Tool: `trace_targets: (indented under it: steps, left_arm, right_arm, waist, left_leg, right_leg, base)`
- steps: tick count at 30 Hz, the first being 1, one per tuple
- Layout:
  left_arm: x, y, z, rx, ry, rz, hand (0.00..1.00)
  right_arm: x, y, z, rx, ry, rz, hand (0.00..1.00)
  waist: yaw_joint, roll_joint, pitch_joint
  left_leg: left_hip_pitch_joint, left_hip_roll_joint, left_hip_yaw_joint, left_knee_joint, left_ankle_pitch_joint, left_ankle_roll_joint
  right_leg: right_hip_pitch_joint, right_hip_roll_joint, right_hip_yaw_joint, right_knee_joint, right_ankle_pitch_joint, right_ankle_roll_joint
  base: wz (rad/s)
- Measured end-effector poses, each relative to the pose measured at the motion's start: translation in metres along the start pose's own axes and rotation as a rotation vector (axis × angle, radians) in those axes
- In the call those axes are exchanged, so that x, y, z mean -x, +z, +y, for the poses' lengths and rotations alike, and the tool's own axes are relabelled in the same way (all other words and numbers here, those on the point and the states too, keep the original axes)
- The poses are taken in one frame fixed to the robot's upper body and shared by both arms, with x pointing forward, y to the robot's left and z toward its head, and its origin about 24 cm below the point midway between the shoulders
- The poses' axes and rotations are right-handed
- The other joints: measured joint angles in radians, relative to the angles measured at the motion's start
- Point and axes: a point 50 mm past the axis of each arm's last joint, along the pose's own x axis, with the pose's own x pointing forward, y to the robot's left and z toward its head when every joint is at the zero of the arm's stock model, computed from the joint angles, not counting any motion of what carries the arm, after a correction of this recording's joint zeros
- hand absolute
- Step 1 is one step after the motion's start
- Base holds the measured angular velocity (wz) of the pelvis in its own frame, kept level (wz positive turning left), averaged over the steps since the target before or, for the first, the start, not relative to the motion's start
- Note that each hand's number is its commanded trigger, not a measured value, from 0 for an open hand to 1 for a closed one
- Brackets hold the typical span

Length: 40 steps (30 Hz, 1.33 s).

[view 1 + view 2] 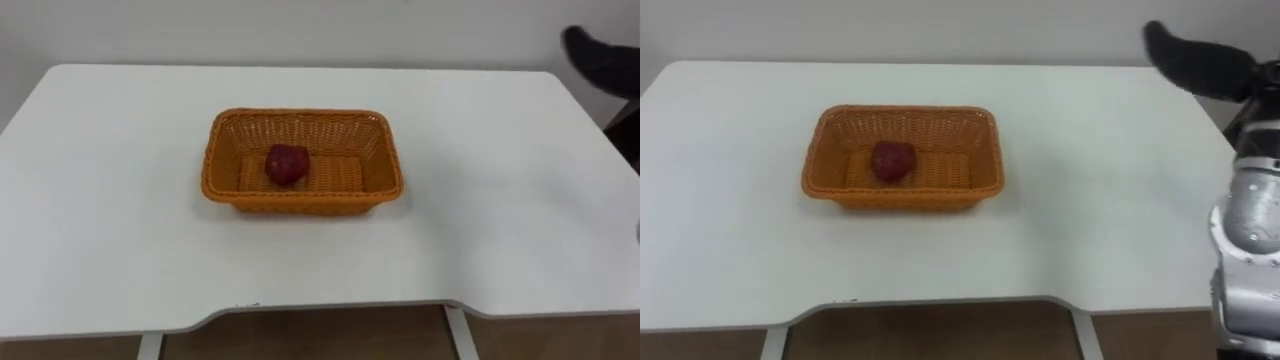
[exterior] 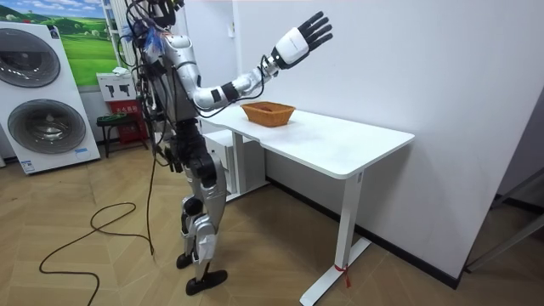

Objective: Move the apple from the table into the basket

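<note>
While robot stands at near edge, white desk (image 1: 500,230) carries wicker basket (image 1: 300,114) around middle, somewhat toward far edge. Right hand (image 2: 296,42) raised high toward desk's far right corner, fingers straight and spread, holding nothing. Red apple (image 1: 286,164) lies on basket floor, left of centre, well apart from hand. Judged: apple firm, smooth, fairly light, bruisable, apt to roll. Best taken from above, fingers and thumb round widest part, clear of basket walls.
</note>
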Motion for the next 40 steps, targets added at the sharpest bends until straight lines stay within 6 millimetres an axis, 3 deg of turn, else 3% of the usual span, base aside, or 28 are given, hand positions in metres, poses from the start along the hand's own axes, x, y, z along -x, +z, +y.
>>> trace_targets:
  steps: [5, 8, 10, 11, 13, 14, 16, 17, 19, 22, 25, 28, 33, 40]
  left_arm:
    - [0.0, -0.004, 0.004, 0.038, 0.043, 0.017, 0.0]
    - [0.0, 0.0, 0.007, 0.051, 0.068, 0.003, 0.0]
    - [0.0, 0.002, 0.009, 0.064, 0.083, 0.008, 0.0]
    - [0.0, 0.002, 0.01, 0.074, 0.085, 0.011, 0.0]
    - [0.0, 0.001, 0.011, 0.087, 0.097, 0.015, 0.0]
    - [0.0, 0.001, 0.012, 0.094, 0.099, 0.016, 0.0]
    - [0.0, 0.002, 0.011, 0.096, 0.099, 0.018, 0.0]
    - [0.0, 0.001, 0.01, 0.098, 0.096, 0.022, 0.0]
    - [0.0, -0.002, 0.007, 0.102, 0.09, 0.042, 0.0]
    - [0.0, 0.0, 0.004, 0.113, 0.08, 0.053, 0.0]
    - [0.0, 0.0, -0.003, 0.112, 0.042, 0.062, 0.0]
    - [-0.001, 0.002, -0.004, 0.113, 0.036, 0.073, 0.0]
    - [-0.001, 0.003, -0.006, 0.105, 0.024, 0.084, 0.0]
    - [-0.003, 0.017, -0.02, 0.039, -0.024, 0.084, 0.0]
  right_arm:
    - [0.006, -0.036, -0.04, 0.078, -0.27, 0.145, 0.0]
    - [0.028, -0.075, -0.069, 0.133, -0.387, 0.345, 0.0]
    - [0.059, -0.112, -0.09, 0.208, -0.435, 0.564, 0.0]
    - [0.068, -0.121, -0.095, 0.227, -0.444, 0.621, 0.0]
    - [0.111, -0.155, -0.119, 0.306, -0.494, 0.87, 0.0]
    - [0.123, -0.161, -0.125, 0.322, -0.508, 0.934, 0.0]
    - [0.175, -0.18, -0.147, 0.372, -0.561, 1.189, 0.0]
    - [0.189, -0.182, -0.151, 0.379, -0.572, 1.248, 0.0]
    - [0.239, -0.185, -0.165, 0.418, -0.591, 1.459, 0.0]
    - [0.294, -0.179, -0.166, 0.441, -0.524, 1.673, 0.0]
    - [0.328, -0.173, -0.161, 0.452, -0.393, 1.832, 0.0]
    - [0.344, -0.17, -0.156, 0.474, -0.229, 1.925, 0.0]
    - [0.349, -0.171, -0.143, 0.529, 0.058, 1.946, 0.0]
    - [0.343, -0.178, -0.111, 0.625, 0.488, 1.864, 0.0]
  waist:
    - [-0.025, -0.01, -0.0059]
    - [-0.037, -0.011, -0.009]
    - [-0.042, -0.018, -0.0101]
    - [-0.042, -0.022, -0.0082]
    - [-0.047, -0.019, -0.005]
    - [-0.045, -0.014, -0.0059]
    - [-0.047, -0.007, -0.0066]
    - [-0.048, -0.001, -0.0065]
    - [-0.049, 0.013, -0.005]
    - [-0.045, 0.012, -0.005]
    - [-0.042, 0.014, -0.0011]
    - [-0.037, 0.009, 0.0001]
    - [-0.012, 0.011, 0.0024]
    - [0.009, 0.04, 0.0042]
  left_leg:
    - [-0.002, 0.0, 0.006, -0.001, 0.003, 0.0]
    - [-0.004, -0.001, 0.007, -0.004, 0.003, 0.0]
    - [-0.007, -0.001, 0.012, -0.004, 0.003, 0.0]
    - [-0.006, -0.001, 0.014, -0.004, 0.003, 0.0]
    - [-0.007, 0.0, 0.017, -0.004, 0.002, 0.001]
    - [-0.009, 0.0, 0.017, -0.004, 0.002, 0.002]
    - [-0.011, 0.001, 0.017, -0.008, -0.001, 0.003]
    - [-0.01, 0.001, 0.018, -0.009, -0.001, 0.003]
    - [-0.003, 0.001, 0.017, -0.012, 0.0, 0.003]
    - [-0.002, 0.001, 0.019, -0.009, 0.001, 0.001]
    - [-0.002, -0.001, 0.018, -0.007, 0.0, 0.003]
    - [-0.002, -0.002, 0.019, -0.005, -0.002, 0.005]
    - [0.013, -0.002, 0.026, -0.007, -0.002, 0.005]
    - [0.014, -0.002, 0.025, -0.007, -0.005, 0.007]
  right_leg:
    - [-0.014, 0.0, 0.005, 0.001, 0.0, 0.0]
    - [-0.012, 0.0, 0.005, 0.0, 0.0, 0.0]
    - [-0.013, -0.001, 0.007, 0.0, 0.0, 0.0]
    - [-0.014, -0.001, 0.012, 0.0, 0.0, 0.0]
    - [-0.013, -0.001, 0.015, 0.0, 0.0, 0.0]
    - [-0.014, 0.0, 0.017, 0.0, 0.0, 0.0]
    - [-0.018, 0.001, 0.027, 0.002, 0.0, 0.0]
    - [-0.019, 0.001, 0.027, 0.002, 0.0, 0.0]
    - [-0.014, 0.0, 0.03, 0.002, 0.0, 0.0]
    - [-0.015, 0.0, 0.036, 0.003, -0.002, -0.002]
    - [-0.02, 0.001, 0.037, -0.001, -0.003, 0.0]
    - [-0.022, 0.0, 0.039, -0.002, -0.004, 0.002]
    - [-0.012, 0.001, 0.045, -0.001, -0.002, 0.004]
    - [-0.011, 0.001, 0.039, -0.001, -0.002, 0.004]
  base:
    - [-0.04]
    - [0.0]
    - [-0.02]
    - [-0.08]
    - [-0.02]
    - [0.0]
    - [-0.05]
    - [-0.07]
    - [-0.05]
    - [-0.02]
    - [-0.01]
    - [0.0]
    - [-0.04]
    - [0.0]
